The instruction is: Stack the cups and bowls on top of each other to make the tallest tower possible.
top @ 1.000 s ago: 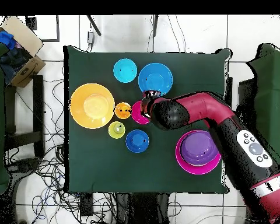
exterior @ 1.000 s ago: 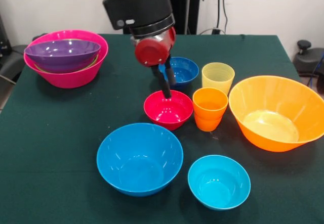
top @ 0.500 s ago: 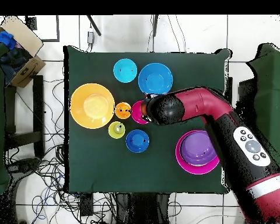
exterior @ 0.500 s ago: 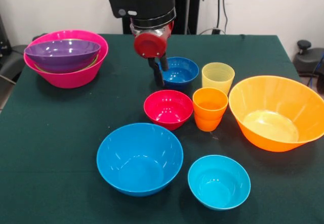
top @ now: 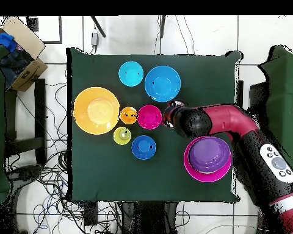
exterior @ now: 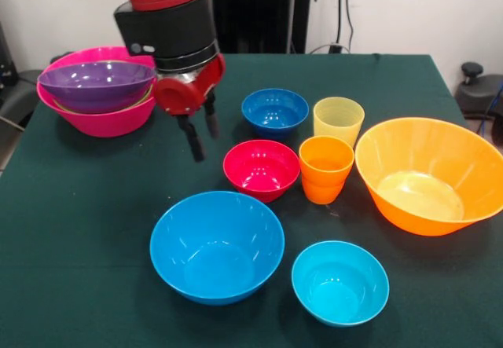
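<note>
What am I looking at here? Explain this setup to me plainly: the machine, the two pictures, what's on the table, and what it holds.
The red and black machine is a robot arm; its gripper hangs above the green table, jaws apart, holding nothing.

One picture faces the robot across the table; the other looks straight down.

On the table: a large pink bowl with a purple bowl nested inside, a large orange bowl, a sky blue bowl, a small cyan bowl, a small red bowl, a small dark blue bowl, an orange cup and a pale yellow cup.
</note>
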`<state>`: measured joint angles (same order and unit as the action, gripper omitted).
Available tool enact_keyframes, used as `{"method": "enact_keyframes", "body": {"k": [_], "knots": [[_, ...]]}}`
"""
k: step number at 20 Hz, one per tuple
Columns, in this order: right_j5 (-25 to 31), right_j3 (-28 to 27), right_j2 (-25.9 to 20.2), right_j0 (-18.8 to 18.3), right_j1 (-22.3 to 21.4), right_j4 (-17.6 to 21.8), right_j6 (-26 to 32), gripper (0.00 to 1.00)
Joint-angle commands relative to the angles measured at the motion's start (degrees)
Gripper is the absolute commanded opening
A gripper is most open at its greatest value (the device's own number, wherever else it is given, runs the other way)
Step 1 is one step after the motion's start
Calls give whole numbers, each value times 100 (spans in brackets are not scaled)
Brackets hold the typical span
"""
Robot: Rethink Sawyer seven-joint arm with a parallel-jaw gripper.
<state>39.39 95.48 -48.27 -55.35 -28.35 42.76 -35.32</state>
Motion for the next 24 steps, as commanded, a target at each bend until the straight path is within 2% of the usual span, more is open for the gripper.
{"method": "enact_keyframes", "body": {"k": [1,5,14,20,23,24], "knots": [[-433,111,600,-42,396,642,-6,100],[-553,155,615,-210,438,717,129,100],[-547,333,372,-941,536,805,732,100],[-690,481,319,-1343,643,1066,950,100],[-646,725,16,-1721,605,930,1160,100],[-591,890,-208,-1947,631,739,1255,100]]}}
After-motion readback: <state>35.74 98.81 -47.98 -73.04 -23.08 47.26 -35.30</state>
